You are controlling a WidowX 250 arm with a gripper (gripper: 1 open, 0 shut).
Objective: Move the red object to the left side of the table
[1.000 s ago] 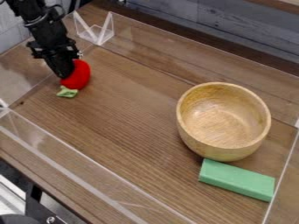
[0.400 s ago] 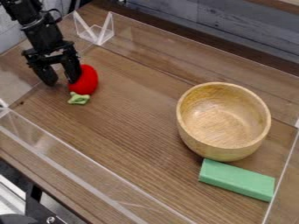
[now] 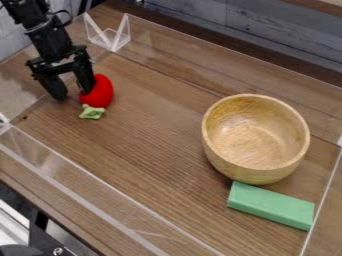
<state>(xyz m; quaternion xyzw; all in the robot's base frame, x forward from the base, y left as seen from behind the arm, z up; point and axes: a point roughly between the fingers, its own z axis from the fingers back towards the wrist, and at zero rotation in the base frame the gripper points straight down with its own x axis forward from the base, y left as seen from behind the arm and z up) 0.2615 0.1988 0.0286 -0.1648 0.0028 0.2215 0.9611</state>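
Observation:
The red object (image 3: 96, 93), a small rounded strawberry-like toy with a light green leafy end, lies on the brown wood-grain table (image 3: 147, 150) near its left end. My black gripper (image 3: 67, 86) stands just to its left, pointing steeply down, jaws open. One finger is close beside the toy; nothing is held between the fingers.
A wooden bowl (image 3: 255, 137) sits at the right. A green rectangular block (image 3: 271, 205) lies in front of it near the right front corner. Clear acrylic walls (image 3: 114, 38) edge the tabletop.
The gripper was shut on the red object a second ago; it has opened and let it go, shifting slightly left. The toy now rests on the table, a little to the right.

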